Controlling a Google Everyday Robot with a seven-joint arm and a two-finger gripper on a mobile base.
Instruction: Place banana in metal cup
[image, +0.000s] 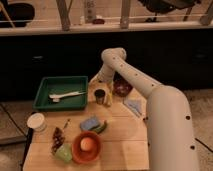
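The white arm (150, 95) reached from the lower right across the wooden worktop (120, 145) w/ its elbow high at the back, then bent down toward the metal cup (101, 96). The pincer (102, 82) sat just above and behind the cup, at the worktop's back edge; can't tell how it stood or whether it had hold of anything, as the wrist hid it. The cup stood upright, dark grey, just right of the green tray (61, 93), w/ a pale-yellow bit beside the cup, to its right, that may have been the banana (99, 92).

The tray held a white utensil (65, 94) lying across its floor. Right of the cup was a dark red bowl (121, 88), partly behind the arm. Near the arm's forearm lay a pale blue-grey cloth (133, 106). Mid-worktop lay a blue sponge (90, 123) w/ a green item (101, 127) touching its right side. At the front stood an orange bowl (87, 146) w/ a round orange-yellow ball (86, 143) in it, a light-green cup (63, 153) touching its left side, and a dark reddish bunch (57, 136) just above that cup. A white round cup (36, 121) stood at the left edge.
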